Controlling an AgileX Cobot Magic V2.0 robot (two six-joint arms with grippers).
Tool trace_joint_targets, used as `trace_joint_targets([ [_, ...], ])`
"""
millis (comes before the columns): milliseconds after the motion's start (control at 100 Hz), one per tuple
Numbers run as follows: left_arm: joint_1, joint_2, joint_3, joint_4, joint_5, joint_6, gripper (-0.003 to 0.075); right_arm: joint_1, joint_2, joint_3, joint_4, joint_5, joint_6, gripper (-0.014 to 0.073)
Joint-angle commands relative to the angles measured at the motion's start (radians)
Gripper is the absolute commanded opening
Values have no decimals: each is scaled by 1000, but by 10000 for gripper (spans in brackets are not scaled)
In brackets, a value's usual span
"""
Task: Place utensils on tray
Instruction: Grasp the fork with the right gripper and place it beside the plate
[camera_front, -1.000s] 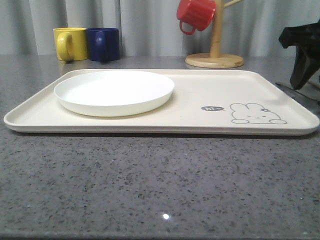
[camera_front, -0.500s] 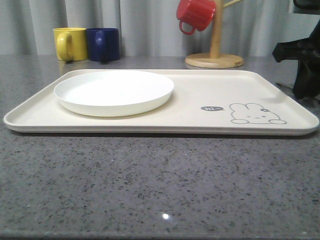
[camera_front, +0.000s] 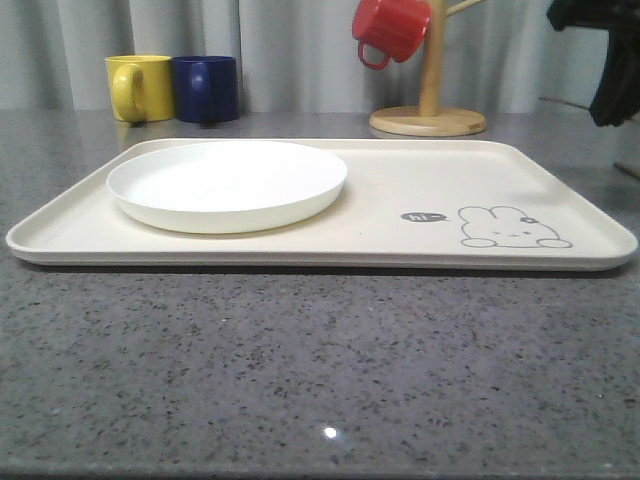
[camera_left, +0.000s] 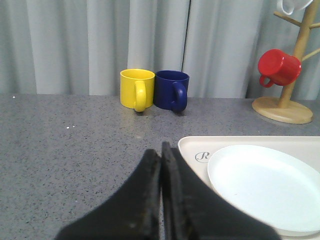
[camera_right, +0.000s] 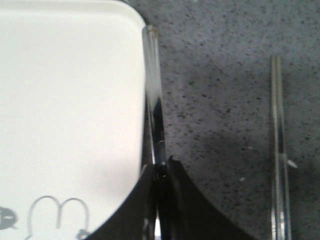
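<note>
The cream tray (camera_front: 400, 180) with the rabbit drawing lies across the table, and the round white plate (camera_front: 227, 183) rests on its left half. In the right wrist view my right gripper (camera_right: 160, 167) is shut on a slim metal utensil (camera_right: 154, 90) that runs along the tray's (camera_right: 65, 100) right edge. A second utensil (camera_right: 277, 150) lies on the table to the right of it. In the front view the right gripper (camera_front: 605, 60) hangs high at the far right. My left gripper (camera_left: 161, 150) is shut with nothing in it, above the table left of the tray (camera_left: 192, 145) and plate (camera_left: 265, 185).
A yellow mug (camera_front: 140, 87) and a blue mug (camera_front: 207, 88) stand behind the tray's left end. A wooden mug tree (camera_front: 430, 100) with a red mug (camera_front: 392, 28) stands behind its right half. Grey table stretches in front of the tray.
The right gripper has risen from table level beside the tray's right edge to the top right of the front view. Tray and plate have not moved.
</note>
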Motion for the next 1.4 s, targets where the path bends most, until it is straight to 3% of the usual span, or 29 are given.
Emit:
trace_joint_targets([
  [0,-6,5,-26,-10,-77,0,-18,53,-59,-44,2,-24,70,17],
  [130,-6,5,-26,-10,-77,0,-18,160,-54,-55,-45,-39,225,17],
  [350,-6,5,-26,-10,-77,0,-18,357,12,-87,-298,-68,580,16],
  [430,-6,5,-26,-10,-77,0,-18,396,56,-101,-399,-70,725,16],
  [570,-6,5,-26,-10,-77,0,-18,432,122,-126,-506,-77,867,16],
  [1160,-6,5,-26,-10,-77,0,-18,450,253,-183,-503,-117,888,21],
  [1390,-6,5,-26,-10,-77,0,-18,450,253,-183,-503,-124,888,197],
])
